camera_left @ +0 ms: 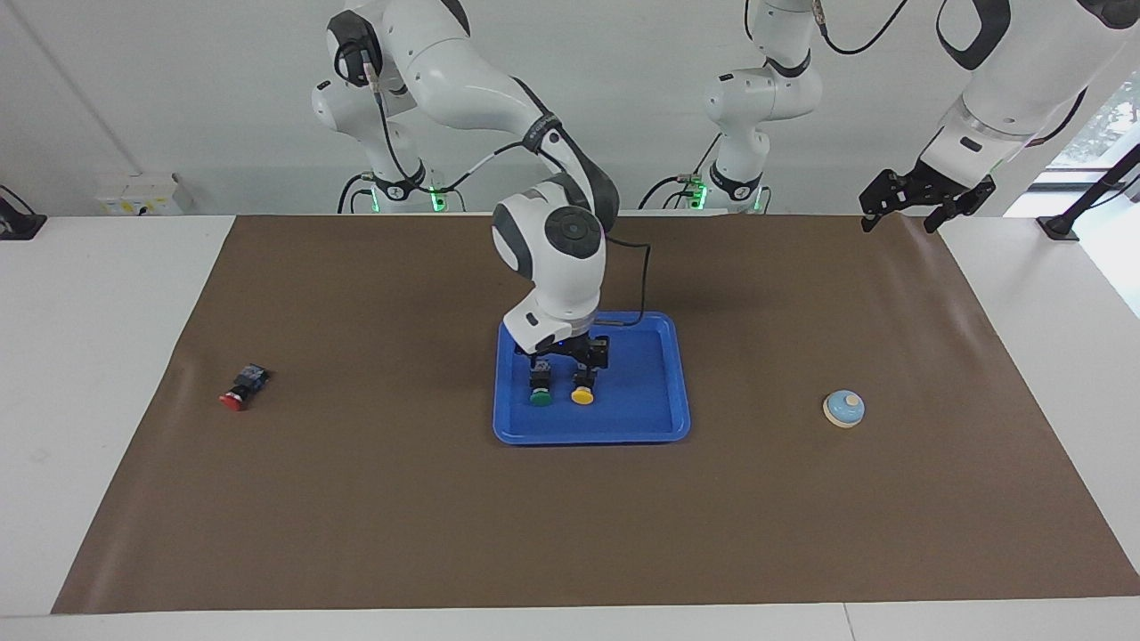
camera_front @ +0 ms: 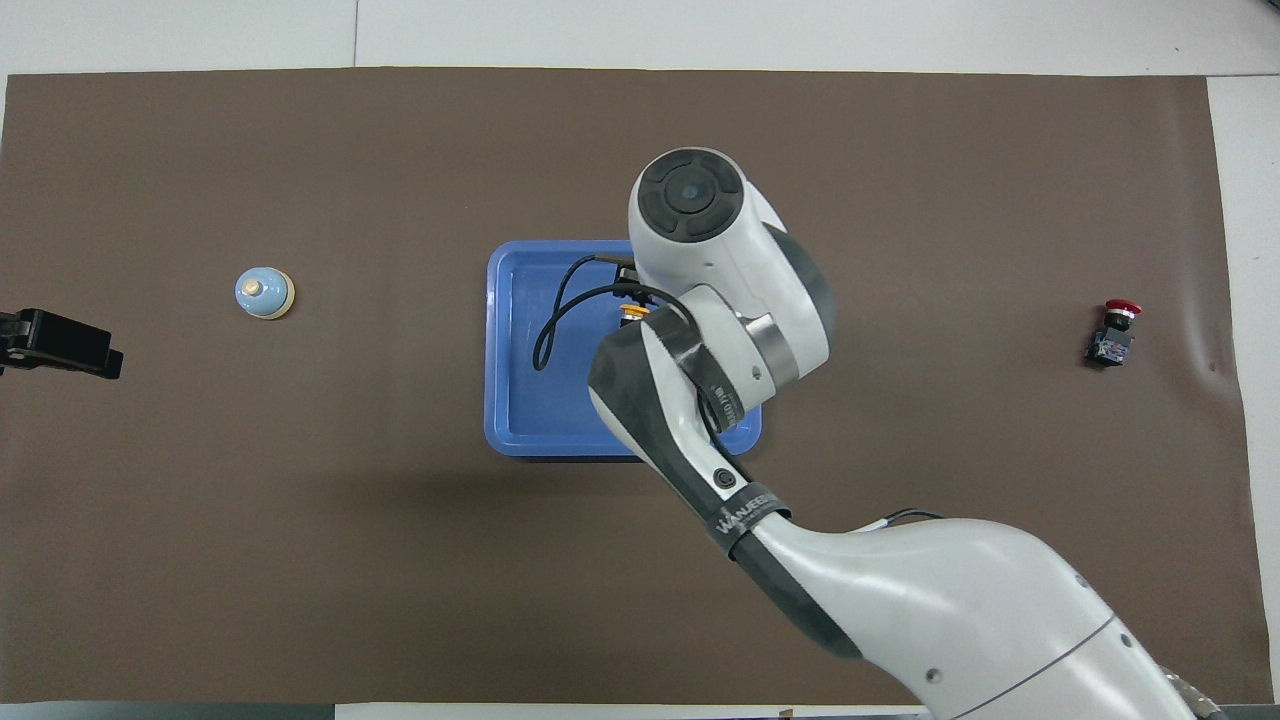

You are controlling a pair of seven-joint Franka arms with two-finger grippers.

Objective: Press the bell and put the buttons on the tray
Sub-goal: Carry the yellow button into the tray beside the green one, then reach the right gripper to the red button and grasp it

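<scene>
The blue tray (camera_left: 641, 418) lies mid-table and also shows in the overhead view (camera_front: 520, 400). A green button (camera_left: 540, 397) and a yellow button (camera_left: 582, 395) lie side by side in it; only the yellow one (camera_front: 634, 313) peeks out in the overhead view. My right gripper (camera_left: 568, 367) is above the tray, right over both buttons. The red button (camera_left: 237, 397) (camera_front: 1115, 332) lies on its side on the mat toward the right arm's end. The light-blue bell (camera_left: 843, 409) (camera_front: 264, 293) stands toward the left arm's end. My left gripper (camera_left: 904, 214) waits raised and open, away from the bell.
A brown mat (camera_left: 374, 516) covers the table between white margins. The right arm's forearm and wrist (camera_front: 720, 300) hang over the tray's half toward the right arm's end and hide it from above.
</scene>
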